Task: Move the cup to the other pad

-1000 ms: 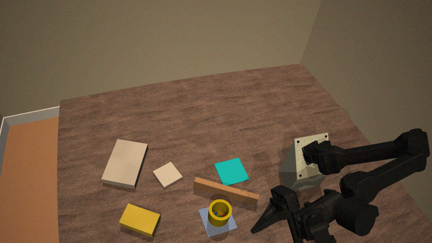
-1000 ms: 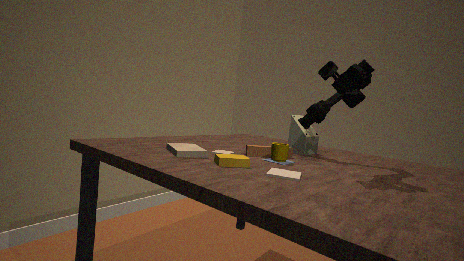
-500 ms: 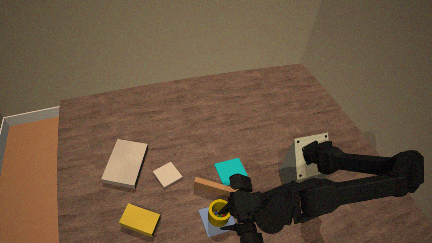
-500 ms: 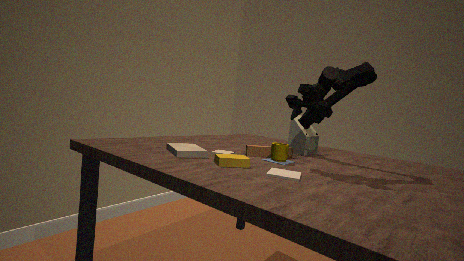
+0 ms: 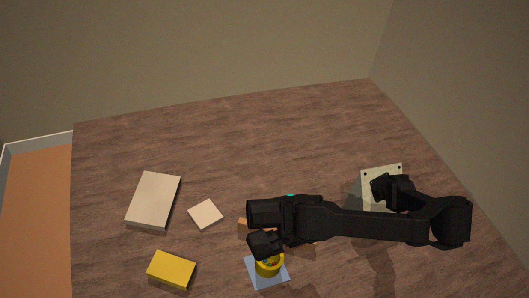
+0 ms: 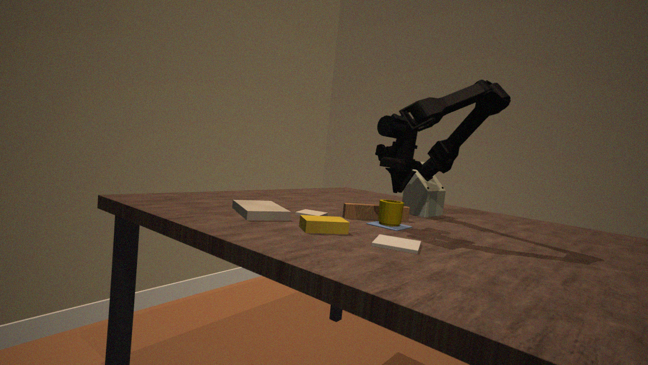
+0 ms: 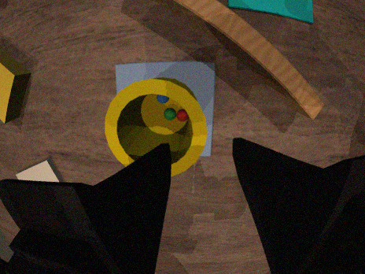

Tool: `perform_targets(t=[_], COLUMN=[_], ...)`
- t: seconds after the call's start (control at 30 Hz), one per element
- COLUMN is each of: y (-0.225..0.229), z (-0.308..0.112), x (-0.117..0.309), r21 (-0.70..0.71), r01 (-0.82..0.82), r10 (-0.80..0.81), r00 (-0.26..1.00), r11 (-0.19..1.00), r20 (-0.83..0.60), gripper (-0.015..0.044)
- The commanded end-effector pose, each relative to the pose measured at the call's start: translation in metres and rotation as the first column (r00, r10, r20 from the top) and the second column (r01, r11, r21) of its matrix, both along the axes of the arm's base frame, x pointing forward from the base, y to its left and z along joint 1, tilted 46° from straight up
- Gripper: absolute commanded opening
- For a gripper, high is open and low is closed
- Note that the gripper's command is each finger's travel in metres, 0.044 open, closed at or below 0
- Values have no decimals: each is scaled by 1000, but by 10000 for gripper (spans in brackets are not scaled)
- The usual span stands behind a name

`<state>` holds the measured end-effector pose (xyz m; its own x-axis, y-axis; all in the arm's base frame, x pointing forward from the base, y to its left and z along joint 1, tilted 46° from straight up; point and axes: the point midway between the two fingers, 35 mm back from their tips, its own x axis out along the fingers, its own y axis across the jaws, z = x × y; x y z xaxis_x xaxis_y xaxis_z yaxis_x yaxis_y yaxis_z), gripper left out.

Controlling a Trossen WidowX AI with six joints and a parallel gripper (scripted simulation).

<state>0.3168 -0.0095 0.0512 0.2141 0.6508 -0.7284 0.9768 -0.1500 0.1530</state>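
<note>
The yellow cup (image 5: 268,273) (image 6: 390,214) (image 7: 200,130) stands upright on the blue pad (image 5: 260,284) (image 6: 373,224) (image 7: 204,76). Inside it lie a blue marble (image 5: 265,260) (image 7: 162,98), a green marble (image 5: 269,265) (image 7: 170,114) and a red marble (image 5: 274,263) (image 7: 182,115). My gripper (image 6: 397,190) (image 7: 201,149) is partly open and empty, above the cup's rim. In the wrist view, one fingertip overlaps the rim and the other is off to the right. The teal pad (image 5: 290,194) (image 7: 275,7) lies beyond the wooden barrier, mostly hidden by the arm in the top view.
The wooden barrier (image 5: 241,224) (image 6: 360,211) (image 7: 275,59) stands between the pads. A yellow block (image 5: 172,268) (image 6: 324,224) (image 7: 5,90), a large pale block (image 5: 153,199) (image 6: 260,210) and a small pale tile (image 5: 205,213) (image 6: 312,212) lie to the left. Another pale tile (image 6: 396,243) lies in front.
</note>
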Motion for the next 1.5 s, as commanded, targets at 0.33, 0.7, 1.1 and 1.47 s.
perform_targets(t=[0.33, 0.7, 1.1, 1.47], y=[1, 13, 26, 39], z=[-3, -16, -30, -42], x=[0, 5, 9, 11], r21=[59, 58, 59, 61], r01=[53, 53, 53, 53], r10=[-49, -49, -49, -49], r00=[996, 996, 996, 996], r11=[997, 997, 997, 997], r20=[-71, -71, -71, -71], gripper=[166, 166, 166, 166])
